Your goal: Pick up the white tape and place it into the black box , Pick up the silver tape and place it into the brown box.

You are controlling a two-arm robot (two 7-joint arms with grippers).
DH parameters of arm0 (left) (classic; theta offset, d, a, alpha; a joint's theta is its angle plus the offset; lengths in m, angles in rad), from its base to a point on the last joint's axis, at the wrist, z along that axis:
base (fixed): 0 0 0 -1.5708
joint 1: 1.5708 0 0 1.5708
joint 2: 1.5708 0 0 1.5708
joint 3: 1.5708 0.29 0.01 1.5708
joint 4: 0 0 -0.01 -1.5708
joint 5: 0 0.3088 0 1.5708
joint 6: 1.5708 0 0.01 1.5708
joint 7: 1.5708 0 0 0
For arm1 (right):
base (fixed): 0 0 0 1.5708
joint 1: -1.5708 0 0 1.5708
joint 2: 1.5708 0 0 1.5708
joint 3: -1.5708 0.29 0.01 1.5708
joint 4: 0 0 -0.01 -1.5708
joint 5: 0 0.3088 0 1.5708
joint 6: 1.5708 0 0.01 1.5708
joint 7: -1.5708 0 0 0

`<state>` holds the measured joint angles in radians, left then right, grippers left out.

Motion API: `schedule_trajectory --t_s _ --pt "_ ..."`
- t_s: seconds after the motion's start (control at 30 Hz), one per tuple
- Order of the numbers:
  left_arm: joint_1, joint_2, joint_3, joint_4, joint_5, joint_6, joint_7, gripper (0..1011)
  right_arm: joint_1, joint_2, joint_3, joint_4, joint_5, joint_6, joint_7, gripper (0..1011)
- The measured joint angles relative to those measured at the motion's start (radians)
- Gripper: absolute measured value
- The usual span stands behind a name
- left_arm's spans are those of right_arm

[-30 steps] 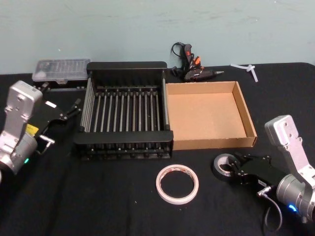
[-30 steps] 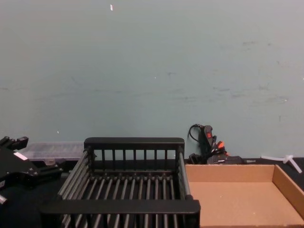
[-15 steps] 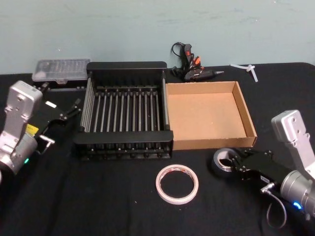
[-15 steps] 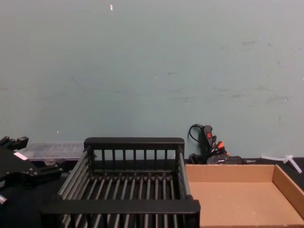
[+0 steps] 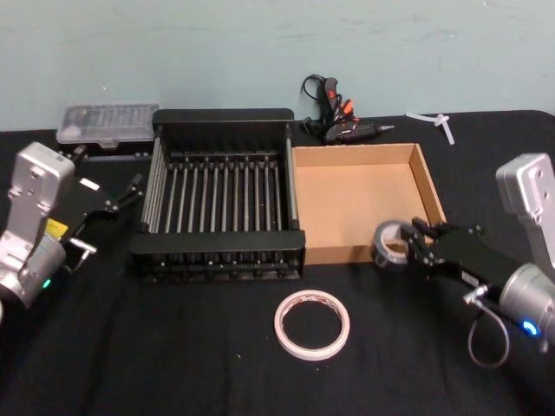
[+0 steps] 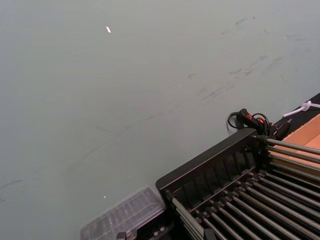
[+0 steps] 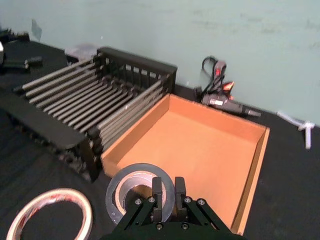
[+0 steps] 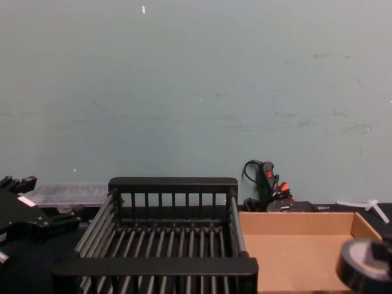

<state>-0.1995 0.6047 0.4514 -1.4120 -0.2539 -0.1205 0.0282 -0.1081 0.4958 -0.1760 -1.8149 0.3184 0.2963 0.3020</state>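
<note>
A black cloth table meets a pale green wall. My left gripper waits left of the black box, its fingers spread. The white tape lies flat on the cloth in front of that box. The brown box touches the black box's right side. My right gripper pinches the silver tape, now lifted over the brown box's near wall; a second ago it sat on the cloth. My right wrist view shows both fingers clamping the roll's wall, and the chest view shows the roll hanging at the tray's near corner.
</note>
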Motion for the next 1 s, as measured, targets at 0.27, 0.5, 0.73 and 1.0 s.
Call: schedule_trajectory --t_s 0.27,0.5,0.73,1.0 --pt "0.000 0.000 0.000 0.000 0.000 0.000 0.000 1001 0.095 -0.027 -0.021 0.044 -0.011 -0.001 -0.013 155" --pt "0.000 0.000 0.000 0.000 0.000 0.000 0.000 1001 0.194 -0.076 -0.050 0.121 -0.043 0.015 -0.045 155" --pt "0.000 0.000 0.000 0.000 0.000 0.000 0.000 1001 0.300 -0.139 -0.078 0.238 -0.092 0.018 -0.072 155" --pt "0.000 0.000 0.000 0.000 0.000 0.000 0.000 1001 0.395 -0.199 -0.097 0.381 -0.136 0.029 -0.093 155"
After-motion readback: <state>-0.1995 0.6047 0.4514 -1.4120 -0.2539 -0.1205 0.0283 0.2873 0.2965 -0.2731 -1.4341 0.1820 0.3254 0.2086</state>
